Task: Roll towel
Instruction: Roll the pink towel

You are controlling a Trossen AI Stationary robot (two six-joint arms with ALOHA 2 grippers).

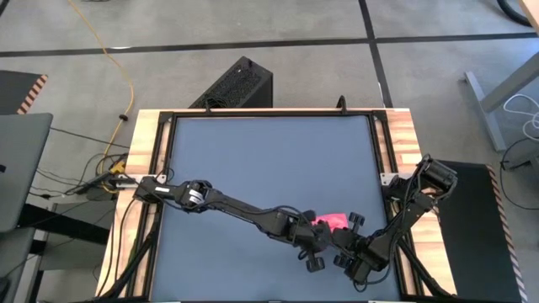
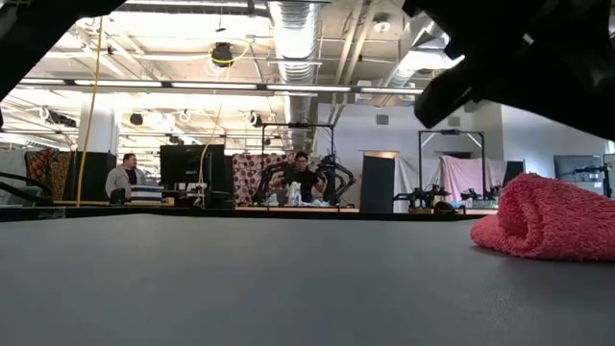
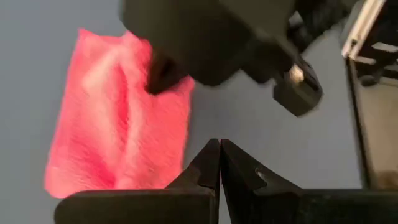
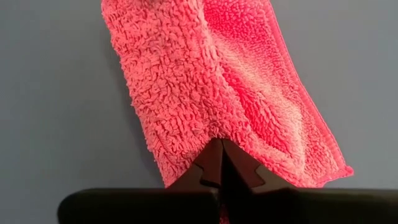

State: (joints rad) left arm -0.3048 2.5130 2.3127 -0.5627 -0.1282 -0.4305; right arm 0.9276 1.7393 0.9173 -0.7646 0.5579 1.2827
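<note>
The pink towel (image 1: 330, 221) lies on the dark grey tabletop (image 1: 269, 160) near its right front corner. It is folded over into a thick, loose roll (image 2: 548, 219). My right gripper (image 4: 221, 148) comes in from the table's right, with its shut tips at one end of the towel (image 4: 217, 81). My left gripper (image 3: 219, 148) is shut and holds nothing. It hangs above bare table just beside the towel (image 3: 118, 118), on its near side (image 1: 320, 246). In the left wrist view the right arm's dark gripper body crosses over the towel. My right gripper has its shut fingertips on the end of the rolled towel (image 4: 214, 134), where the cloth puckers around them. The fingers slant down from the table's right and near side. The towel rests on the table. How many layers sit between the tips stays hidden.
Light wooden side rails (image 1: 143, 168) run along the table's left and right edges. A black box (image 1: 240, 84) stands on the floor beyond the far edge. The two arms cross close together at the right front. The left and far parts of the tabletop (image 2: 240, 279) are bare. People (image 2: 125, 178) sit in the room behind.
</note>
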